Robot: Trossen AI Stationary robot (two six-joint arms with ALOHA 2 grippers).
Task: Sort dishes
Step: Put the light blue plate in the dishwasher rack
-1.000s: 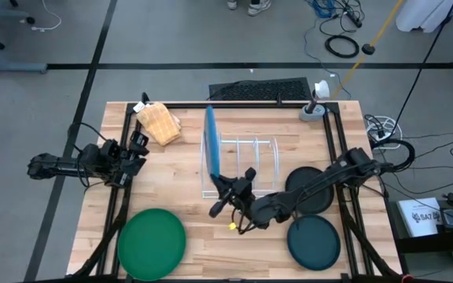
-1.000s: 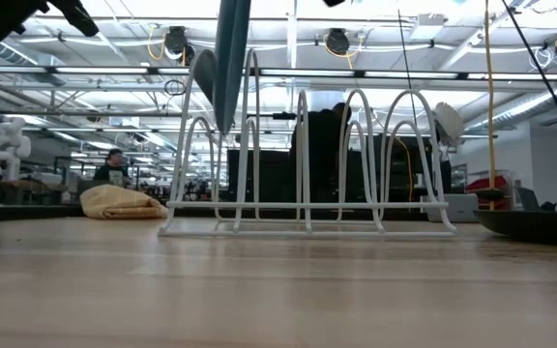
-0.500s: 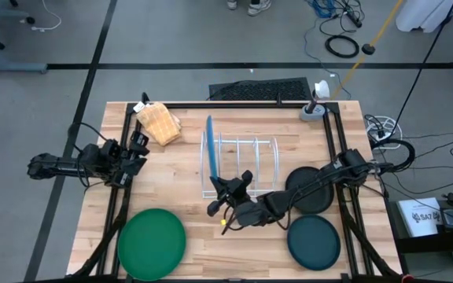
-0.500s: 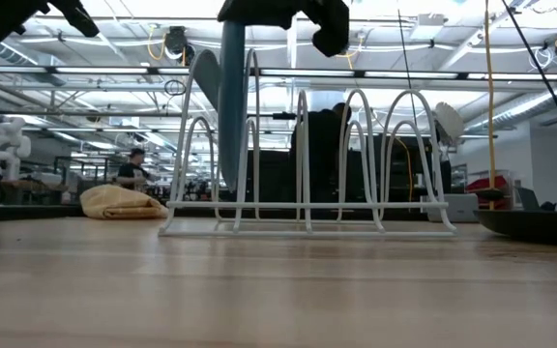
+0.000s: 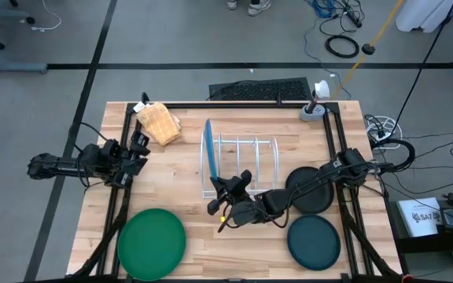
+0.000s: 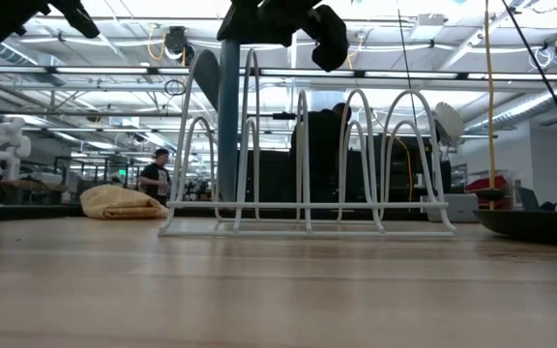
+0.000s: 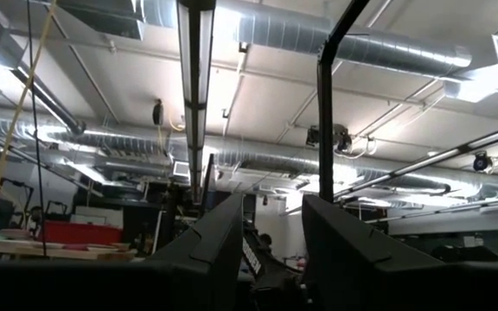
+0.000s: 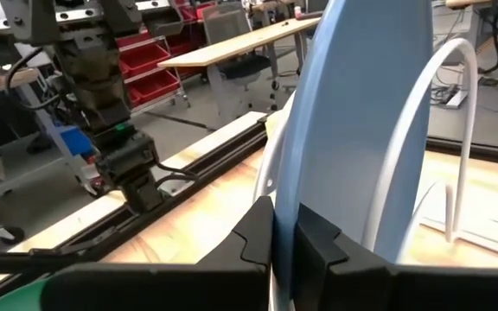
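The large light blue plate stands on edge in the leftmost slot of the white wire rack. In the low view the plate reaches down to the rack's base. My right gripper is shut on the plate's rim. The green plate, the black plate and the dark teal plate lie flat on the table. My left gripper waits open at the table's left edge, holding nothing. My right gripper pinches the light blue plate's rim between its two fingers, one finger on each face, at the upper near part of the plate. The fingers come slanting from the table's near right side. The plate stands upright between the rack's wires.
A tan folded cloth lies at the far left of the table. The rack's other slots to the right of the plate hold nothing. A black frame rail runs round the table. People show in the room behind.
My right gripper has gone down and a little toward the table's left, still shut on the light blue plate. The plate has come down from above the rack into the leftmost slot and now stands upright, its lower edge down at the rack's base.
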